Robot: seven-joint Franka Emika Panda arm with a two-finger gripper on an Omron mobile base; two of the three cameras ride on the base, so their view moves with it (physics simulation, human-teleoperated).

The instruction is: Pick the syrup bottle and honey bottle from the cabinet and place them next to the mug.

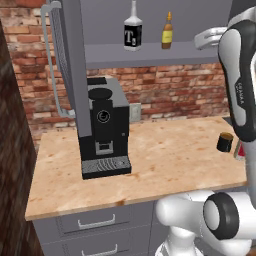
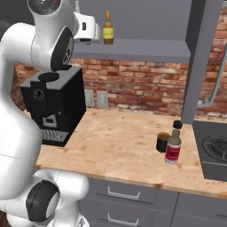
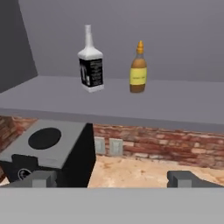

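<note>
The honey bottle [image 3: 138,70], small and amber-yellow with an orange-yellow tip, stands upright on the grey cabinet shelf [image 3: 175,103], also seen in the right base view [image 2: 107,30]. The syrup bottle [image 2: 173,148], with its red label, stands on the counter right beside the black mug [image 2: 163,142]; in the left base view my arm hides most of it and the mug [image 1: 225,142] shows. My gripper [image 3: 111,178] is open and holds nothing. It hangs in front of the shelf, at about shelf level, facing the honey bottle from some distance.
A white bottle with a black "T" label [image 3: 91,65] stands on the shelf left of the honey bottle. A big black coffee machine [image 2: 53,106] sits on the wooden counter [image 2: 119,142] below. A stove [image 2: 215,150] lies at the right, with a grey cabinet side panel [image 2: 199,57] above it.
</note>
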